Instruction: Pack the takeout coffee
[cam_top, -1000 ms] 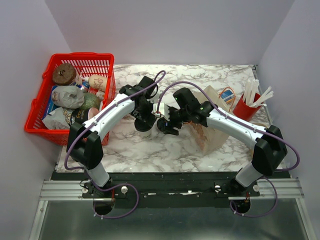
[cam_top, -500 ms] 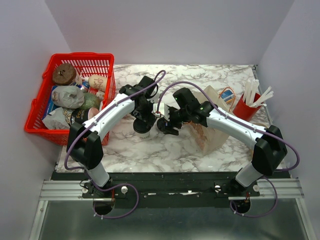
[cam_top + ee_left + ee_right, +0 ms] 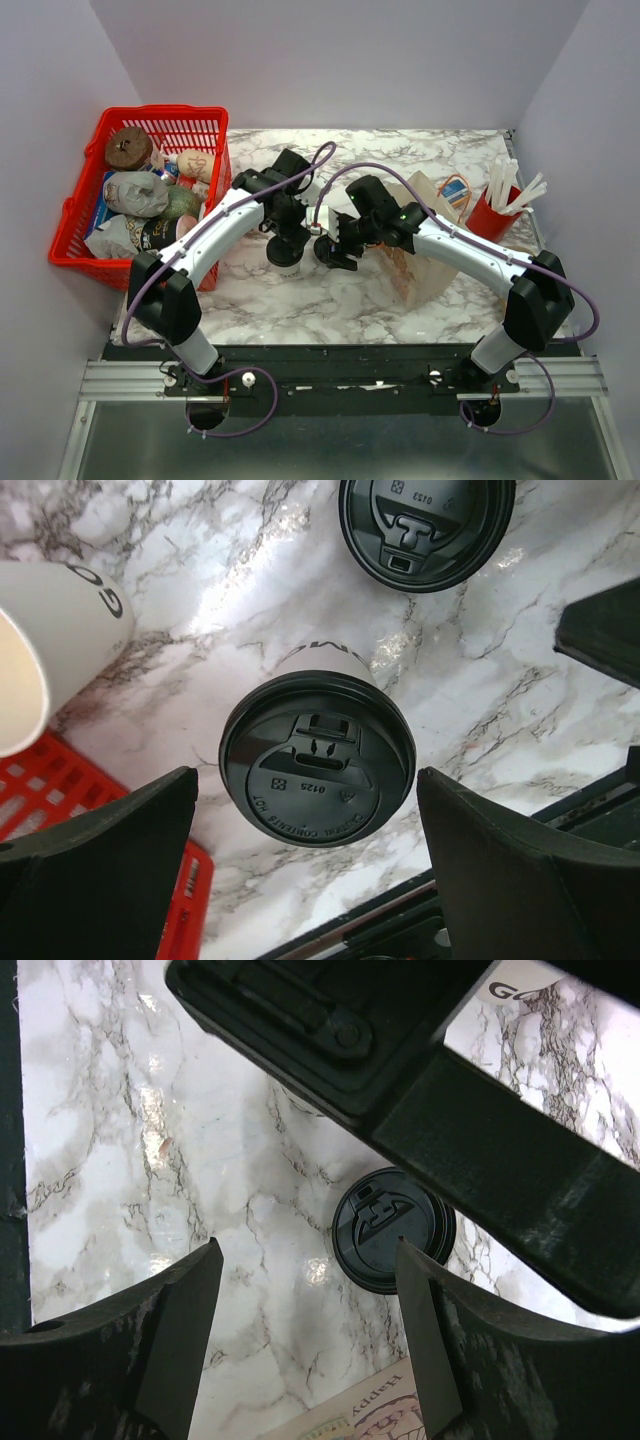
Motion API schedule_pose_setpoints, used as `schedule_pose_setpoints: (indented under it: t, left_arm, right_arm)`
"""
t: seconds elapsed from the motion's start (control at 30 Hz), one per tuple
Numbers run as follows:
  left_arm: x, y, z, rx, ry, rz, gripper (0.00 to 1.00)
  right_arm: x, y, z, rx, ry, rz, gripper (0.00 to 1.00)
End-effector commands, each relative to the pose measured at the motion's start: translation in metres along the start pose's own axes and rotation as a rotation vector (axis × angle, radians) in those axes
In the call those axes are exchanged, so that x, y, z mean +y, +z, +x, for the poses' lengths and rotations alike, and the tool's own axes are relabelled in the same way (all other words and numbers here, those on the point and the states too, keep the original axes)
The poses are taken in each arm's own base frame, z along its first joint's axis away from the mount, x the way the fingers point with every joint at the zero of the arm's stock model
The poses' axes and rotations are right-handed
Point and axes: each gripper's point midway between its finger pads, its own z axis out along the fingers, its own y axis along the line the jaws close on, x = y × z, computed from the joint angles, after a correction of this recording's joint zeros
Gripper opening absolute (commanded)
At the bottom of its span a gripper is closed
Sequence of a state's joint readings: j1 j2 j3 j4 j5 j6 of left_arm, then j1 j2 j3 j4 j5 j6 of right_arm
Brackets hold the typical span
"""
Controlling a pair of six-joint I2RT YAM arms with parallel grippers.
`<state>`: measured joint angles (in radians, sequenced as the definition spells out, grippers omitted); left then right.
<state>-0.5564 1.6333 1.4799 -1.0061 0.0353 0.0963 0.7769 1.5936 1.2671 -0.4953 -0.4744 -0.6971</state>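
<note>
Two grippers met over the middle of a marble table [image 3: 330,310] in the overhead view. The takeout coffee [image 3: 288,263], a small whitish cup with a black lid, stood upright on the marble directly beneath the left gripper [image 3: 287,245]. The right gripper [image 3: 335,253] hovered just right of the coffee. A brown paper bag [image 3: 425,275] sat further right of the coffee, and a red basket [image 3: 165,112] of packaged items sat well to its left.

From the left wrist camera, the coffee filled the centre, seen from above. The left gripper's fingers [image 3: 110,860] were spread wide, one on each side of the lid, with clear gaps and no contact. A loose black lid [image 3: 425,525] lay flat on the marble just beyond the coffee, and an open paper cup [image 3: 50,630] showed near it.

From the right wrist camera, the right gripper's fingers [image 3: 170,1330] were apart and held nothing. The loose lid lay on the marble below, between them. The coffee was hidden behind the left arm [image 3: 400,1070].
</note>
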Motion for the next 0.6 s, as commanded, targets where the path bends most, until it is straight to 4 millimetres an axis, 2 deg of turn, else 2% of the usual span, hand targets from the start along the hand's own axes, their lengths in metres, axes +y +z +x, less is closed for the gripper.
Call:
schedule_pose_setpoints:
  t: [0.0, 0.33, 0.57]
  left_arm:
    - [0.001, -0.014, -0.014, -0.095, 0.12, 0.028, 0.98]
    - [-0.012, 0.001, 0.001, -0.021, 0.098, 0.099, 0.97]
    - [-0.007, 0.003, 0.008, 0.005, 0.104, 0.074, 0.98]
  right_arm:
    - [-0.002, 0.001, 0.0, -0.001, 0.012, -0.002, 0.79]
    - [-0.003, -0.008, -0.008, -0.011, -0.007, 0.005, 0.79]
    - [0.002, -0.005, -0.004, -0.006, 0.005, -0.014, 0.79]
